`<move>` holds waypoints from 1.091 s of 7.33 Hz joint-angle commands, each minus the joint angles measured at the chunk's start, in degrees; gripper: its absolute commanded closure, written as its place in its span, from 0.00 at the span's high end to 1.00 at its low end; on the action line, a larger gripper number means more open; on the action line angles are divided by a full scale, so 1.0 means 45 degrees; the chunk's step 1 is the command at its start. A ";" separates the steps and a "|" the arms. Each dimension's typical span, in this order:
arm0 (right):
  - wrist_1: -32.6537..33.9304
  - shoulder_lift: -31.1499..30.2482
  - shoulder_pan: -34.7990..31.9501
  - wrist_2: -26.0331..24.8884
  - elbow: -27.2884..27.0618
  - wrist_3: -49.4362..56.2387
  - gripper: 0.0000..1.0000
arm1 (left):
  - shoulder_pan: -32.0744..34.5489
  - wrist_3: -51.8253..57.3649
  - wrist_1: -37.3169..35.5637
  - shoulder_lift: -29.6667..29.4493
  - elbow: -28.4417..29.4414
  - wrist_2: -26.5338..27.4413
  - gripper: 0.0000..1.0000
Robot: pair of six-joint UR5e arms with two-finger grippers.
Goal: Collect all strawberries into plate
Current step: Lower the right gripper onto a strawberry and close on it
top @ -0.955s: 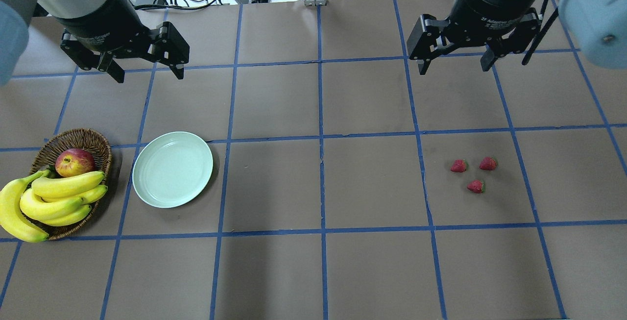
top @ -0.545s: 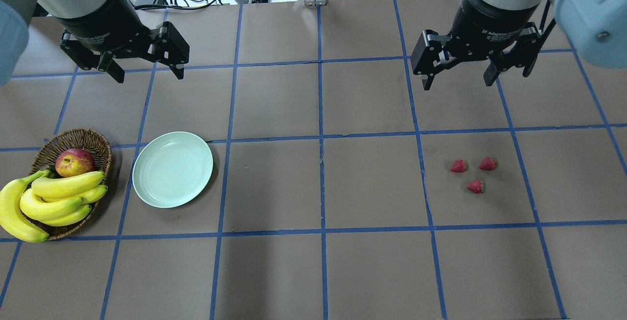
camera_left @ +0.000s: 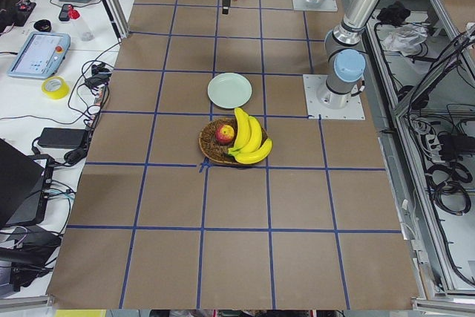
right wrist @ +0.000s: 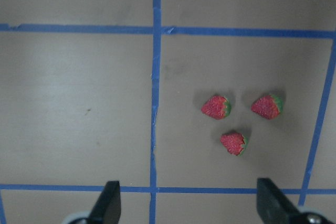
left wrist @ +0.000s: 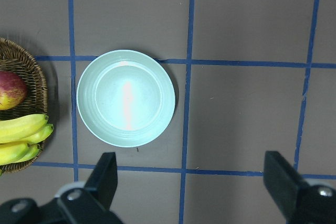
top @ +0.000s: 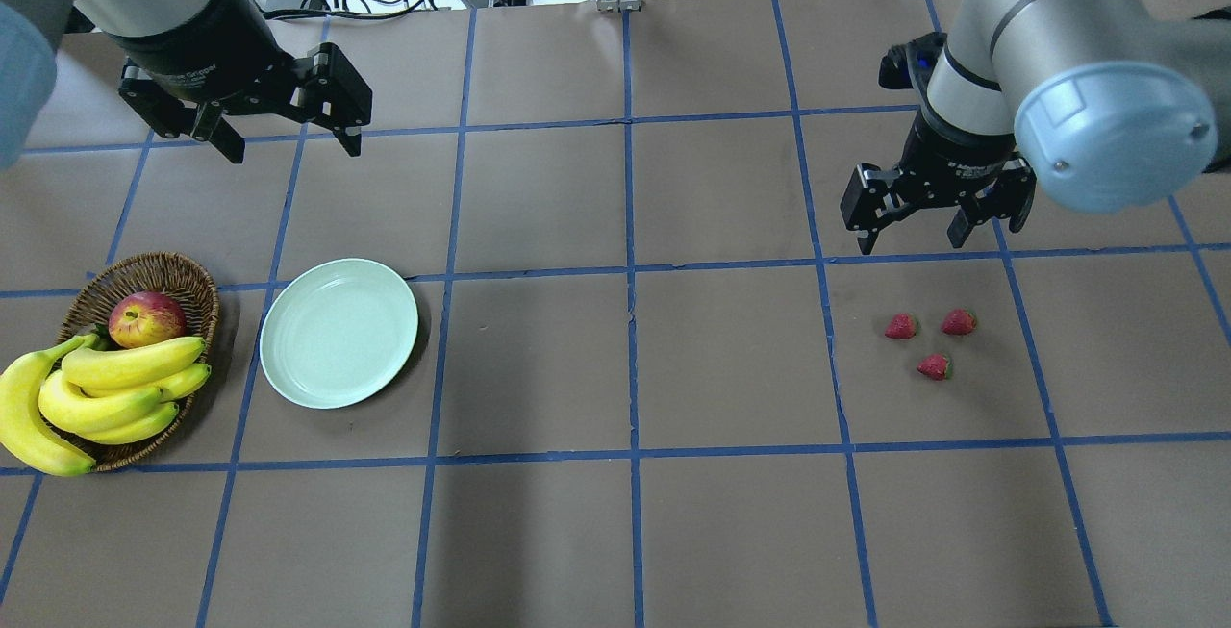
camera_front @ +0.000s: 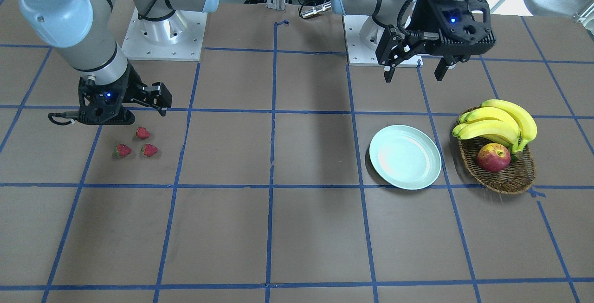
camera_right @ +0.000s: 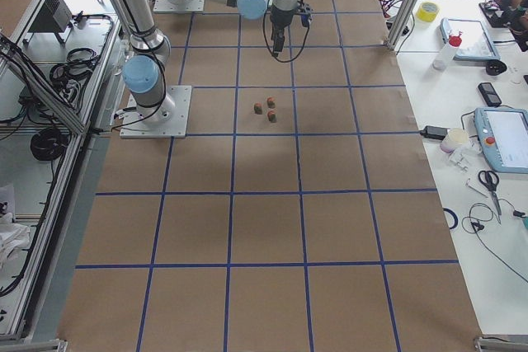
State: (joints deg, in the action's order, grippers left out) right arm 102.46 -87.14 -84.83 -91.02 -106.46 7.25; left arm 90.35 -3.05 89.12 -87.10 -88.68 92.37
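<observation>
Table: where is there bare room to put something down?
The wide stretch between plate and strawberries is bare, as is the row of squares beyond them, away from the robot. Crowded: basket close beside the plate, and the strawberries near the right gripper.

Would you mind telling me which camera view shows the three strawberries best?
The right wrist-mounted view: the strawberries appear large, apart, green tops clear. Overhead and front-facing views show them small; the side views, as specks; the left wrist view, not at all.

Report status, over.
Left tool open, right tool open, both empty. Three strawberries on table near right tool. Plate empty. No obstruction seen between.
</observation>
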 commanded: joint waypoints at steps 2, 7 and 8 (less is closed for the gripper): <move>0.5058 0.0924 0.0921 0.0011 -0.3252 0.0831 0.92 | 0.0000 0.0015 0.0000 0.0000 0.0000 -0.0019 1.00; 0.6549 0.2510 0.0941 -0.0162 -0.3801 0.1259 0.89 | 0.0000 -0.0005 0.0000 0.0019 -0.0019 0.0000 1.00; 0.6529 0.2510 0.0941 -0.0493 -0.3919 0.1299 0.88 | 0.0000 0.0015 0.0000 0.0019 -0.0020 -0.0019 1.00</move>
State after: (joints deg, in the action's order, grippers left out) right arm 131.90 -75.97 -80.60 -91.68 -123.20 12.70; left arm 90.35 -3.06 89.12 -87.01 -88.74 92.32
